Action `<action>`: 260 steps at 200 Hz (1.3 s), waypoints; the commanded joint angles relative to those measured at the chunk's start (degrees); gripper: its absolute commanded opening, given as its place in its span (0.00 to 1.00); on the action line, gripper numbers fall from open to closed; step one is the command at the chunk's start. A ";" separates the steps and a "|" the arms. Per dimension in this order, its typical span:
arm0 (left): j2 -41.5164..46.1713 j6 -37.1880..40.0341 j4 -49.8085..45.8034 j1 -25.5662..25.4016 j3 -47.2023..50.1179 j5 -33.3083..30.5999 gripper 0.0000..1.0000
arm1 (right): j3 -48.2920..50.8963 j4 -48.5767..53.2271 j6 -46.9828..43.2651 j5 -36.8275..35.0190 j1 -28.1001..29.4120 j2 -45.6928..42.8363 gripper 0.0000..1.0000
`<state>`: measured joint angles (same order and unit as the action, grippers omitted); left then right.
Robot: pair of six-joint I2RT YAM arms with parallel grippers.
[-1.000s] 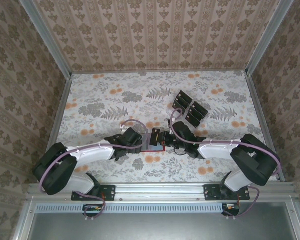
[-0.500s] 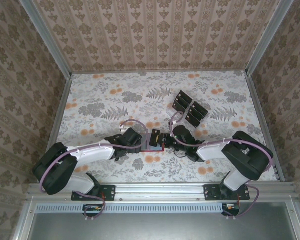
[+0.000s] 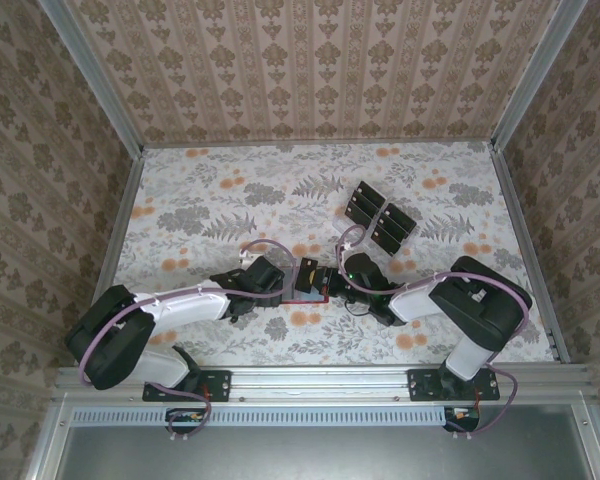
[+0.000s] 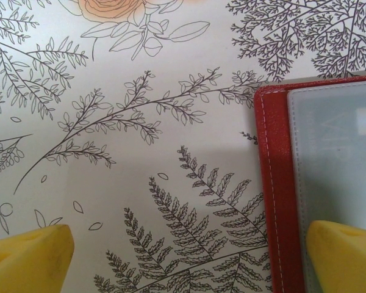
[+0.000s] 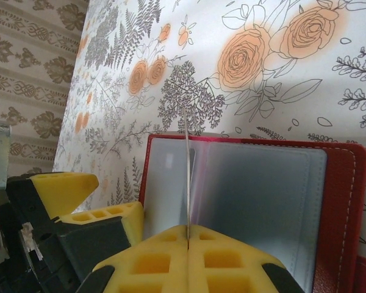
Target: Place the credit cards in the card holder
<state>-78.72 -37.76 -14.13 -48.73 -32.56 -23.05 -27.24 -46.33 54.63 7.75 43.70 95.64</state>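
The red card holder (image 5: 344, 201) lies open on the floral table, its clear sleeves facing up; in the top view the card holder (image 3: 306, 296) sits between the two grippers. My right gripper (image 5: 188, 235) is shut on one credit card (image 5: 187, 177), seen edge-on and standing upright over the sleeves near the holder's fold. In the top view that card (image 3: 306, 272) is dark, just left of the right gripper (image 3: 328, 280). My left gripper (image 4: 183, 259) is open, one fingertip (image 4: 341, 256) over the holder's (image 4: 274, 183) sleeve edge, the other on the table. The left gripper (image 3: 283, 285) is at the holder's left side.
Several more dark credit cards (image 3: 380, 215) lie grouped at the back right of the table. Metal rails and patterned walls (image 3: 310, 70) enclose the table on three sides. The left gripper's yellow fingers (image 5: 67, 189) sit close to the left of the held card.
The right arm has swung its elbow leftward, and the held card has shifted slightly left over the holder. The left arm has stayed put.
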 commanded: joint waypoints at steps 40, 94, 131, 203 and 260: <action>-0.44 -0.90 -2.96 -0.31 -0.50 -1.30 1.00 | 0.43 -6.63 2.83 0.00 0.35 4.33 0.00; -0.56 -1.04 -2.94 -0.31 -0.55 -1.30 1.00 | 0.44 -7.90 3.71 1.34 0.63 6.04 0.00; -0.53 -1.08 -3.10 -0.40 -0.71 -1.36 1.00 | 1.00 -8.84 4.25 1.61 0.85 6.50 0.00; -0.47 -1.09 -3.13 -0.42 -0.67 -1.47 1.00 | 2.20 -5.86 3.95 1.98 0.78 4.46 0.00; -0.47 -0.92 -3.18 -0.48 -0.66 -1.52 1.00 | 1.01 -1.71 3.17 6.76 0.78 4.91 0.00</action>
<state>-78.72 -37.91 -14.20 -48.80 -32.56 -23.27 -25.89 -52.75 58.72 11.29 44.18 101.08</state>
